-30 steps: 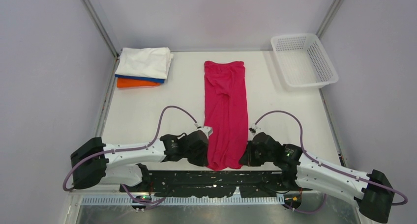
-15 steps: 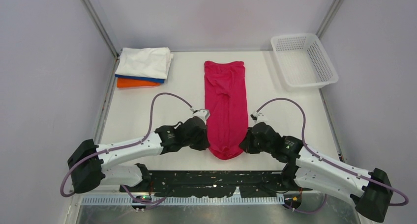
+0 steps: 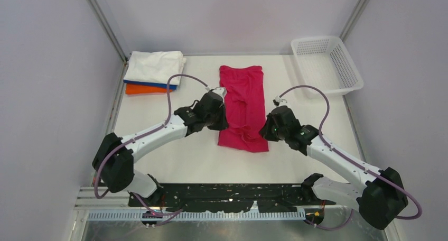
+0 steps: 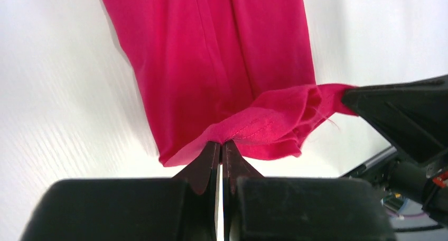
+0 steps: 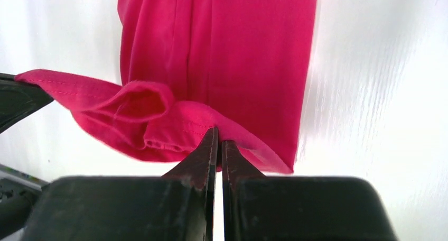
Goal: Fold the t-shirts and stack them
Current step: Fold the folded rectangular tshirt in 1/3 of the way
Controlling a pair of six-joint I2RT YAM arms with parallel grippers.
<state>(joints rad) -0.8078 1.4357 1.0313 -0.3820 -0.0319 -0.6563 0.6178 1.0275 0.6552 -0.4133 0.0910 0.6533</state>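
Observation:
A magenta-red t-shirt point(image 3: 242, 93) lies as a long narrow strip down the middle of the table, its near end lifted and doubled back over itself. My left gripper point(image 4: 221, 144) is shut on the left corner of that near hem point(image 4: 253, 129). On the right corner point(image 5: 211, 126) of the same hem my right gripper point(image 5: 218, 135) is shut. Both hold the hem above the strip's middle point(image 3: 244, 130). A folded stack sits at the far left: white t-shirt point(image 3: 155, 66) on top, blue point(image 3: 153, 84) under it, orange point(image 3: 145, 89) at the bottom.
A white plastic mesh basket point(image 3: 326, 65) stands at the far right corner. Grey walls close in the table on three sides. The black base rail point(image 3: 222, 196) runs along the near edge.
Both grippers have carried the near hem of the magenta-red t-shirt away from the near edge toward the far side, folding the strip over itself. The visible strip is shorter now.

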